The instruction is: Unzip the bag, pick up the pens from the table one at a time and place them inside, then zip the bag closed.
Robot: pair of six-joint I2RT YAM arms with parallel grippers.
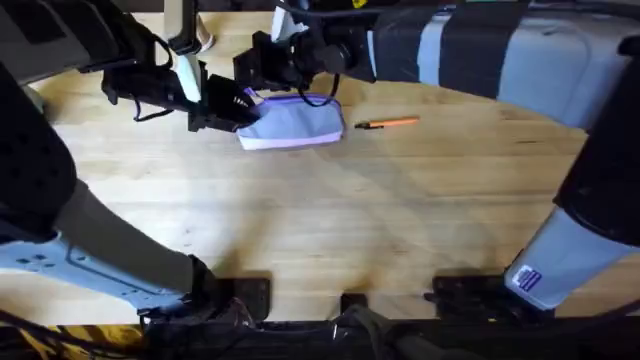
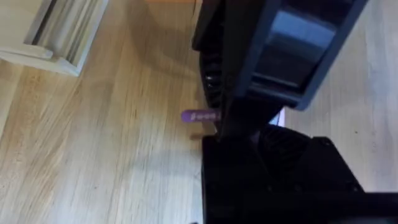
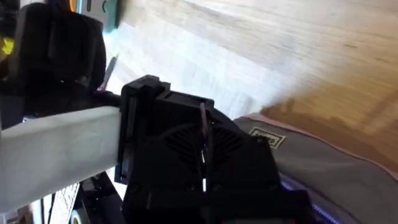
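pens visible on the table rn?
1. A thin orange-barrelled pen lies flat on the light wooden table, just right of the lavender fabric pouch and not touching it. Others may be hidden behind the arms or inside the pouch.

A pale wooden frame point(image 2: 59, 34) lies flat.

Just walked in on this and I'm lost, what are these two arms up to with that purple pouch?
Both arms are reaching to the far side of the table and working on the lavender bag. The left gripper is at the bag's left end and the right gripper is just above its top edge, where the zipper runs. An orange pen lies on the wood to the right of the bag, not yet picked up. Whether the zipper is open can't be made out.
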